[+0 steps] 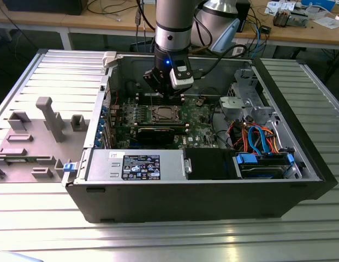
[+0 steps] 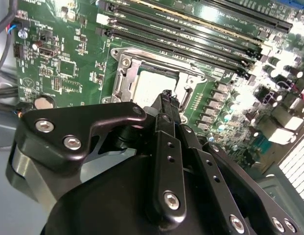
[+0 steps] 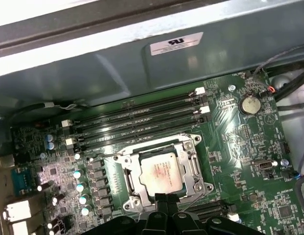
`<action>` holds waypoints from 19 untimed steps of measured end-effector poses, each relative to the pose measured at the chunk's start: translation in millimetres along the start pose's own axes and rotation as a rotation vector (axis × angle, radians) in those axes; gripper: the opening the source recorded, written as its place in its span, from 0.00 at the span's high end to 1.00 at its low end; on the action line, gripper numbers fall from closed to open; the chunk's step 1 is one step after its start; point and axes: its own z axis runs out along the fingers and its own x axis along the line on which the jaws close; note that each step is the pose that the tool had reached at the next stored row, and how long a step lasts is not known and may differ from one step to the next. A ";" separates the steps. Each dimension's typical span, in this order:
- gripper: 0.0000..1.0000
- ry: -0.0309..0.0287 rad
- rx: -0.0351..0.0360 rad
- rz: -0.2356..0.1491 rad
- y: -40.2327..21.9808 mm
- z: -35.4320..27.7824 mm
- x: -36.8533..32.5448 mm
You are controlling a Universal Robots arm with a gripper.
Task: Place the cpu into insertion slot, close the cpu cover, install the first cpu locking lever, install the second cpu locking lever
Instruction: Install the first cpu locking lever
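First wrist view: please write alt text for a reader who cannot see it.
The cpu lies in the insertion slot on the green motherboard, framed by the silvery cpu cover; the gripper is close beside the cover.

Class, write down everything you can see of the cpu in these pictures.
The cpu is a small flat square chip with a dull silvery metal top, bright with glare. It lies flat in the insertion slot on the green motherboard, with the silvery cpu cover framing it. The tool hangs at one edge; whether it touches cannot be told.
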 end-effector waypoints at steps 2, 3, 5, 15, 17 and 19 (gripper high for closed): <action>0.89 0.0002 0.0001 -0.008 0.0 0.0 0.1; 0.89 0.0001 0.0001 -0.008 0.0 0.1 0.1; 0.89 0.0002 0.0001 -0.008 0.0 0.0 0.1; 0.89 0.0003 -0.0001 -0.013 0.0 0.1 0.1; 0.89 0.0005 0.0001 -0.021 0.0 0.0 0.2; 0.89 0.0006 0.0001 -0.026 0.0 0.0 0.2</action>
